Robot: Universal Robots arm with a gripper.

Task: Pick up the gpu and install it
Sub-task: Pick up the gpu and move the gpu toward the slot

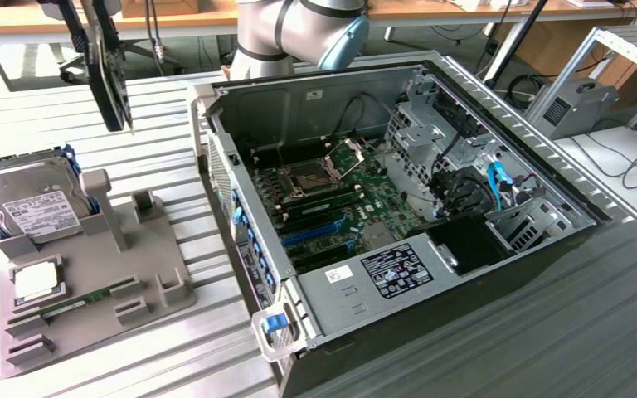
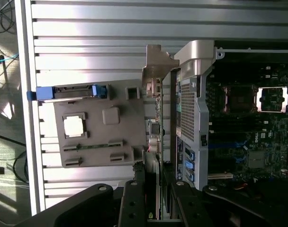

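The gpu (image 1: 110,79) is a slim black card. It hangs edge-on high above the slatted table, at the exterior view's left of the open computer case (image 1: 407,215). My gripper (image 1: 95,12) is shut on its upper end at the picture's edge. In the wrist view the gpu (image 2: 157,118) runs away from my gripper (image 2: 156,201), with its silver bracket (image 2: 158,64) at the far end. It hovers over the gap between the grey holder (image 2: 101,142) and the case wall (image 2: 193,94). The motherboard (image 1: 330,207) lies exposed inside the case, with blue slots (image 1: 309,234) near its front.
The grey holder (image 1: 142,265) on the table carries a silver hard drive (image 1: 31,207), a square processor (image 1: 36,282) and a green memory stick (image 1: 75,300). The arm's base (image 1: 296,33) stands behind the case. Cables and a metal rack (image 1: 629,58) sit at the exterior view's right.
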